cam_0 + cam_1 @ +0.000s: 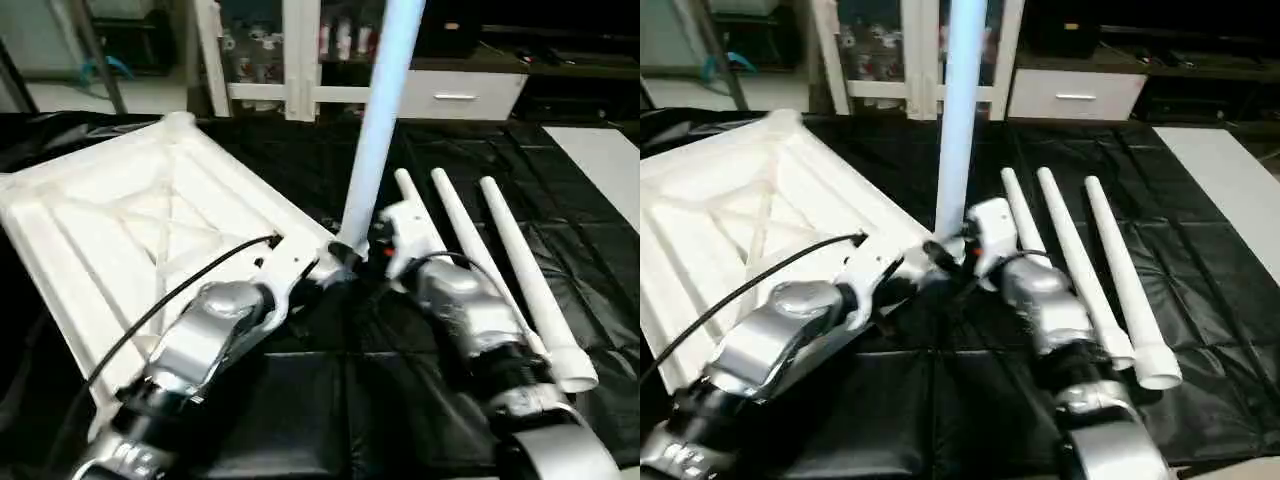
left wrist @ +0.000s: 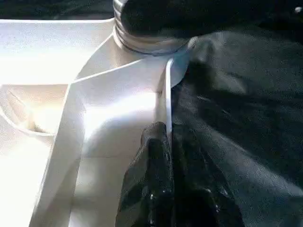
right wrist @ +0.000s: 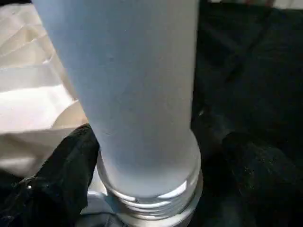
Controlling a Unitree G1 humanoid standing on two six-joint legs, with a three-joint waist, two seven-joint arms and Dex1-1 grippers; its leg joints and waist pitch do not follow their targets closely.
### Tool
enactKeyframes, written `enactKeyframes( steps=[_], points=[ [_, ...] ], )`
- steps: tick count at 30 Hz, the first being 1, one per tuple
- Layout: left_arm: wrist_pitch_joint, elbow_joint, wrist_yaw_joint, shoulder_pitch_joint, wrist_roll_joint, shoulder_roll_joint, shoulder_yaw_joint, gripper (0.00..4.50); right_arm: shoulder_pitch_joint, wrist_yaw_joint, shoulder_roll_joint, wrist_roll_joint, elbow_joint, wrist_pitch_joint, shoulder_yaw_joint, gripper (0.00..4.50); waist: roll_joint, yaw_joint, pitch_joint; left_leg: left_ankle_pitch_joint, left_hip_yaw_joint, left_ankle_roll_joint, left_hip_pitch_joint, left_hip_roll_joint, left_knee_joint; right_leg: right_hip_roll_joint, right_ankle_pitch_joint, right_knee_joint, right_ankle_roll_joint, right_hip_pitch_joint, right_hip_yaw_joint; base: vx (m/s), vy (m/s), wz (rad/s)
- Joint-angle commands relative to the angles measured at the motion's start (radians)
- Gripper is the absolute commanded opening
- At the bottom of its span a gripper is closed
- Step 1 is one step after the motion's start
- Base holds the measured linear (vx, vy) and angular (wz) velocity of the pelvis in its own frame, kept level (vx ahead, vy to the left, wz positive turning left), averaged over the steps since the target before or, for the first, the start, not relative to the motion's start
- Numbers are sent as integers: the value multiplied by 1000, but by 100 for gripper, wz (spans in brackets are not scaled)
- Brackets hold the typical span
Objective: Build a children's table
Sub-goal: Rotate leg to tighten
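The tabletop point(image 1: 150, 230) lies ribbed side up on the black cloth point(image 1: 330, 400), to the robot's left, turned so one corner points toward the two grippers. One leg point(image 1: 378, 120) stands in that near corner socket point(image 3: 151, 208), its long axis close to upright and leaning slightly to the robot's right, its top passing out of the picture. Its threaded lower end sits at the socket's mouth.

Left gripper point(image 2: 165, 156): jaws clamped on the tabletop's thin edge wall, one black finger on each side of it, just beside the socket.

Right gripper point(image 3: 156, 161): black fingers point(image 3: 66, 179) stand on either side of the leg's lower end; one rests against the leg, and whether the other touches it cannot be told.

Three more legs point(image 1: 1080, 270) lie flat on the cloth to the right of the right forearm, side by side and nearly parallel, long axes running away from the robot, wider collared ends nearest the robot
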Motion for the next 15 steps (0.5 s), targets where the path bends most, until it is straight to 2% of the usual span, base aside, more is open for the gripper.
enactKeyframes(
  steps=[1, 3, 5, 9, 11, 12, 15],
  points=[
    [18, 1, -28, 25, 1, 20, -27, 0, 6, 26, -25, -17, -27, 15, 8, 444, 8, 4, -55, -159, -18, 42, 12, 51, -73, -54, -153, -60, -256, 50, 33, 0, 0, 0],
    [17, -6, -39, 29, -2, 31, -31, 0, 11, 42, -38, -20, -36, 13, 14, 444, 7, 4, -54, -168, -19, 34, 12, 51, -74, -53, -166, -61, -250, 49, 32, 0, 0, 0],
    [20, -15, -52, 34, -6, 41, -35, 0, 15, 65, -49, -18, -44, 8, 19, 444, 8, 8, -56, -149, -18, 35, 13, 51, -71, -53, -137, -57, -252, 50, 33, 0, 0, 0],
    [29, -52, -91, 48, -16, 72, -49, 0, 33, 170, -87, -4, -82, -8, 49, 444, 5, 12, -58, -115, -17, 56, 12, 51, -68, -54, -87, -51, -266, 54, 32, 0, 0, 0],
    [29, -52, -91, 48, -16, 72, -49, 0, 33, 170, -87, -4, -82, -8, 49, 444, 6, 12, -56, -111, -17, 61, 11, 51, -68, -54, -88, -52, -268, 53, 32, 0, 0, 0],
    [30, -79, -125, 59, -24, 97, -64, 0, 40, 239, -112, -2, -93, -24, 67, 444, 5, 12, -56, -119, -17, 62, 12, 50, -68, -54, -101, -52, -270, 54, 32, 0, 0, 0],
    [24, -106, -163, 72, -34, 124, -74, 0, 47, 299, -134, 9, -105, -32, 76, 444, 5, 13, -55, -138, -18, 60, 12, 52, -69, -55, -134, -54, -265, 54, 31, 0, 0, 0]
  ],
)
